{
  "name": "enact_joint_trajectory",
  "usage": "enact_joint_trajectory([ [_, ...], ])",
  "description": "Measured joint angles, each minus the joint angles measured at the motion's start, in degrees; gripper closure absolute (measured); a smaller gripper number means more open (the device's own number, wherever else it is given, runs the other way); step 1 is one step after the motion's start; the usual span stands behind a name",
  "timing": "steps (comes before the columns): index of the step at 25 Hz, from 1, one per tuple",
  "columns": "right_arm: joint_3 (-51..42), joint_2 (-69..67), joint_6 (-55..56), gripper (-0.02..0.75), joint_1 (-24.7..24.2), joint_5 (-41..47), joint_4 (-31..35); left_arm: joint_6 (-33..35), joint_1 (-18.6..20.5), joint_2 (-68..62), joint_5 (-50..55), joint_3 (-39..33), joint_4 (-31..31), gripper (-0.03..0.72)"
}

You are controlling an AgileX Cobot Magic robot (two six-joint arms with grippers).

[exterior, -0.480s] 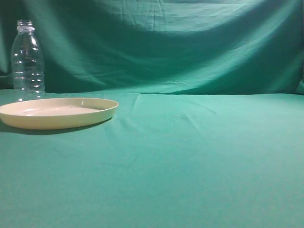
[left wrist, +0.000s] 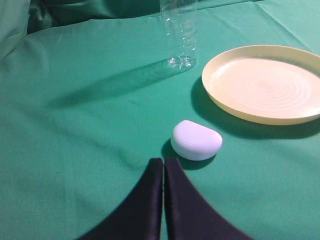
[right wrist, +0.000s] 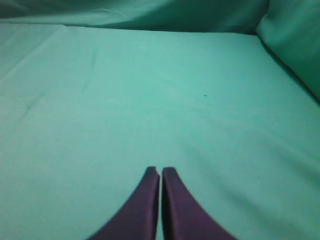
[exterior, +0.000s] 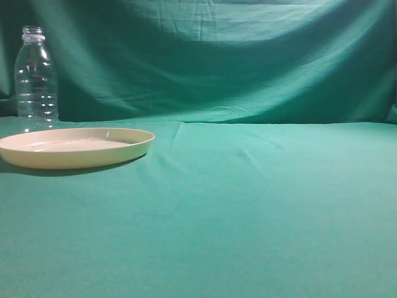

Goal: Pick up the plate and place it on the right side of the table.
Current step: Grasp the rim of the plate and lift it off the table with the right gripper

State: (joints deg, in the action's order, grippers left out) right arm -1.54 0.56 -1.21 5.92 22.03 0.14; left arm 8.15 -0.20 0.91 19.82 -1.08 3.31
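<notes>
The cream-yellow plate (exterior: 74, 148) lies flat on the teal-green table (exterior: 248, 205) at the left of the exterior view. It also shows in the left wrist view (left wrist: 267, 85) at the upper right. My left gripper (left wrist: 163, 162) is shut and empty, above the cloth, well short of the plate. My right gripper (right wrist: 160, 171) is shut and empty over bare cloth, with no plate in its view. Neither gripper shows in the exterior view.
A clear ribbed bottle (exterior: 36, 77) stands upright just behind the plate; it also shows in the left wrist view (left wrist: 179, 35). A small white rounded object (left wrist: 196, 140) lies on the cloth just ahead of my left gripper. A green cloth backdrop (exterior: 217, 56) hangs behind the table.
</notes>
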Motion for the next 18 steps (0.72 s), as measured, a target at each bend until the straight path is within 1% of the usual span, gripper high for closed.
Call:
enact_joint_trajectory([
  [6,0.0,0.0,0.0,0.738,0.0,-0.3,-0.1,0.0,0.0,0.0,0.0,0.0,0.0,0.688],
  [8,-0.1,0.0,0.4,0.738,0.0,-3.0,0.5,0.0,0.0,0.0,0.0,0.0,0.0,0.688],
  [10,-0.1,0.0,2.1,0.738,0.0,-8.7,4.2,0.0,0.0,0.0,0.0,0.0,0.0,0.688],
  [14,-0.1,0.0,6.0,0.738,0.0,-21.4,15.8,0.0,0.0,0.0,0.0,0.0,0.0,0.688],
  [16,-0.1,0.0,6.6,0.738,0.0,-25.7,18.7,0.0,0.0,0.0,0.0,0.0,0.0,0.688],
  [18,-0.1,0.0,6.7,0.738,0.0,-27.1,19.3,0.0,0.0,0.0,0.0,0.0,0.0,0.688],
])
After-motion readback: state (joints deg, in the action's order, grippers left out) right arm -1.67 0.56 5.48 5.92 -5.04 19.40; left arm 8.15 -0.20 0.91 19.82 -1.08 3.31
